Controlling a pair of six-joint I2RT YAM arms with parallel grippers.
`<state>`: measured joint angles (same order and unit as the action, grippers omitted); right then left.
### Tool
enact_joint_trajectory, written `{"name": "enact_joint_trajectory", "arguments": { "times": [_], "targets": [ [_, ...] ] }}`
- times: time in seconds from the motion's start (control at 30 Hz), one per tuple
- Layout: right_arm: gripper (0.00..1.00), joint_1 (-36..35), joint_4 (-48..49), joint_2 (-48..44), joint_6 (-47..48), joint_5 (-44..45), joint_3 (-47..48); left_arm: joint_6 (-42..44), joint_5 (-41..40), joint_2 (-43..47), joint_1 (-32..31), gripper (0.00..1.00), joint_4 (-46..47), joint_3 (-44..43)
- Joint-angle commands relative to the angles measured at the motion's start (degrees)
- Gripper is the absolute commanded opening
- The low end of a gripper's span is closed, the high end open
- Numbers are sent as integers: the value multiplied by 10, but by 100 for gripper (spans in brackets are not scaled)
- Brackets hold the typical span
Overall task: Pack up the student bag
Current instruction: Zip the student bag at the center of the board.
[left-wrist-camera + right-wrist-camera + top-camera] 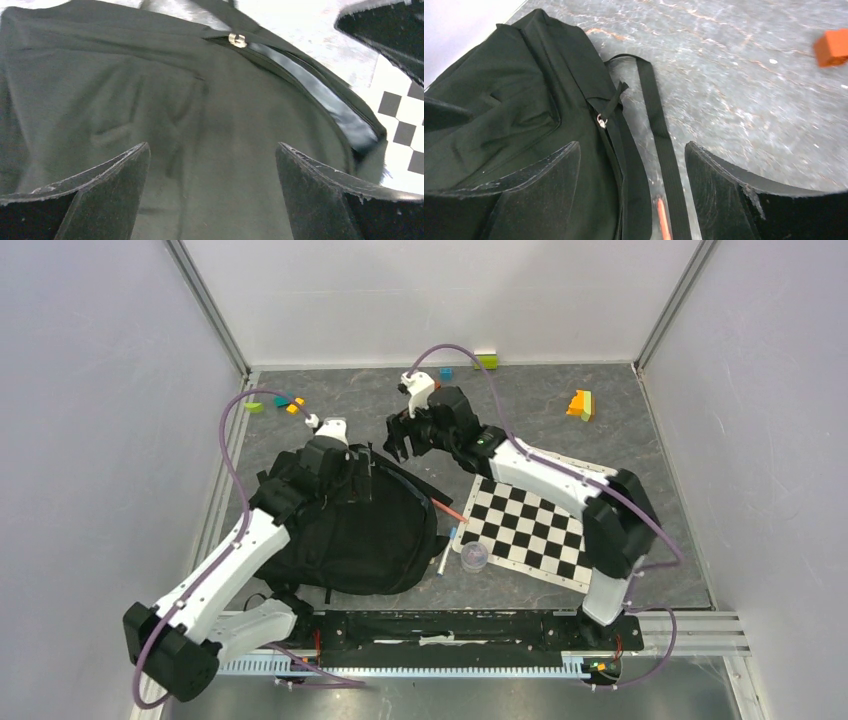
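The student bag (350, 525) is a big black backpack lying flat on the grey table, left of centre. My left gripper (345, 468) hovers over the bag's far end. In the left wrist view that gripper (212, 150) stands open above plain black fabric, holding nothing. A silver zipper pull (237, 40) sits beyond it, and grey lining (320, 97) shows through the part-open zip. My right gripper (405, 440) hangs just past the bag's far right corner. In its own view it (631, 150) is open and empty over a long black strap (659, 125) and the bag's edge (514, 115).
A black-and-white checkered board (525, 530) lies right of the bag. An orange pencil (447, 508), a blue pen (443, 562) and a small clear jar (474, 558) lie between them. Coloured blocks (580, 405) are scattered along the back. An orange block (831, 47) shows in the right wrist view.
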<state>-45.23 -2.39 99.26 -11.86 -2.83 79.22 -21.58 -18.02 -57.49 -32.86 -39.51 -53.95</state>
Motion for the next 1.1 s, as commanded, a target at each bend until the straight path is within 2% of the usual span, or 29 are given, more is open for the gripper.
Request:
{"name": "enact_joint_trajectory", "arguments": {
  "times": [0.0, 0.1, 0.17, 0.3, 0.43, 0.5, 0.6, 0.83, 1.07],
  "targets": [
    [81, 10, -3, 94, 3, -152, 103, 57, 10, -25, 47, 100, 67, 10],
    [81, 11, 5, 159, -20, -187, 160, 67, 21, -32, 66, 100, 102, 16],
    [81, 12, 13, 197, -39, -205, 194, 66, 60, -52, 97, 100, 120, 14],
    [79, 12, 20, 259, -72, -226, 242, 57, 103, -101, 135, 100, 114, -23],
    [76, 18, 39, 289, -96, -232, 253, 73, 118, -152, 137, 100, 84, -86],
    [68, 19, 51, 289, -104, -240, 239, 87, 110, -181, 138, 100, 59, -105],
    [49, 20, 80, 275, -119, -256, 207, 100, 102, -206, 140, 100, 41, -105],
    [0, 22, 121, 249, -130, -282, 165, 136, 105, -240, 141, 83, 3, -128],
    [0, 21, 146, 187, -123, -261, 93, 154, 74, -263, 141, 71, 6, -127]
  ]
}}
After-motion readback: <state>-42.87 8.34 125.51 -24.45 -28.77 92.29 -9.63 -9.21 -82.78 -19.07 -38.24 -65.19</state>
